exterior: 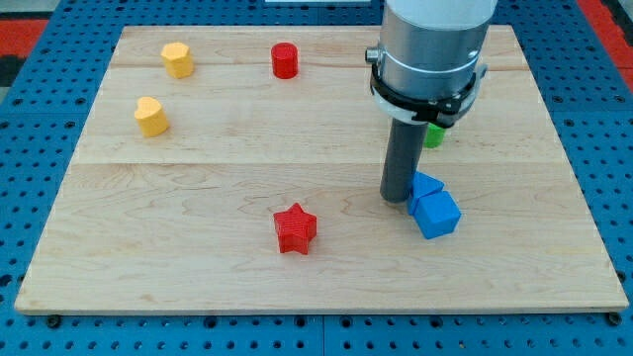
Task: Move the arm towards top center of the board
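My tip, a bare rod end with no jaws to part or close, rests on the wooden board right of centre, touching the left edge of two blue blocks that lie against each other. A green block shows partly behind my arm. The red star sits lower centre; the red cylinder and two yellow blocks occupy the upper left. My goal, the top centre, lies just right of the red cylinder; the route there appears unobstructed.
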{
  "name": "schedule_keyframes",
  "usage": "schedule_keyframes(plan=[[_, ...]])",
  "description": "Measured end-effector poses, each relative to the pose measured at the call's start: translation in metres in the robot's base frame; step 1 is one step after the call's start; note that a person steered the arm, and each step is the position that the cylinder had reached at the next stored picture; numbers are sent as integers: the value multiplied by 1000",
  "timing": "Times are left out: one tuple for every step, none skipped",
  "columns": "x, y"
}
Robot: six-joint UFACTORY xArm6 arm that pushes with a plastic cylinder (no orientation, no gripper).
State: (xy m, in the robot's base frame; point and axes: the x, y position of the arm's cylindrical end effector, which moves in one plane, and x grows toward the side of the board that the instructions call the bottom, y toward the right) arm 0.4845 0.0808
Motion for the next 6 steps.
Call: schedule_keyframes(plan=[[-62, -32], [-116, -48], [-148, -42], [-171, -20], [-203, -6], [-262, -18]])
